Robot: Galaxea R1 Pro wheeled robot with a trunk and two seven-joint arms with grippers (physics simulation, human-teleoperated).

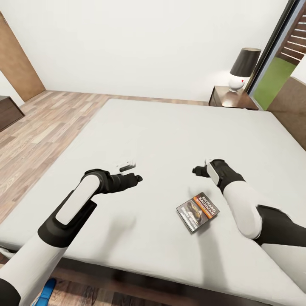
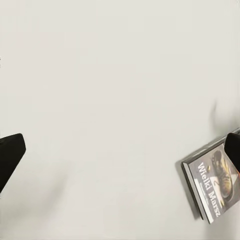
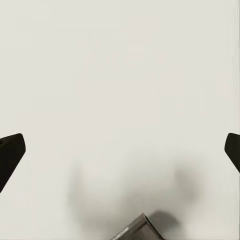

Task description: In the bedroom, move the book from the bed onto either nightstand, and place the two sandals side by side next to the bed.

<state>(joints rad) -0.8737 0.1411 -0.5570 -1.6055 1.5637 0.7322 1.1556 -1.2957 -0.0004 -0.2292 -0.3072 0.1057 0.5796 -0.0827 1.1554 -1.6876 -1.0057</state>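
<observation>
Book (image 1: 198, 211) flat on bed (image 1: 170, 127); wrist views show both pincers spread, empty

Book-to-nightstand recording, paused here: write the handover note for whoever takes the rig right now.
Left gripper: open, empty, above the bed.
Right gripper: open, empty, above the mattress just beyond the book.
The book lies flat, cover up, near the bed's front edge, untouched.
Nightstand with lamp stands past the bed's far right corner.
A blue sandal peeks out on the floor by the left arm; the second I cannot place.
Done: nothing.
Left: grasp the book, carry it to the nightstand, then pair the sandals beside the bed.
</observation>
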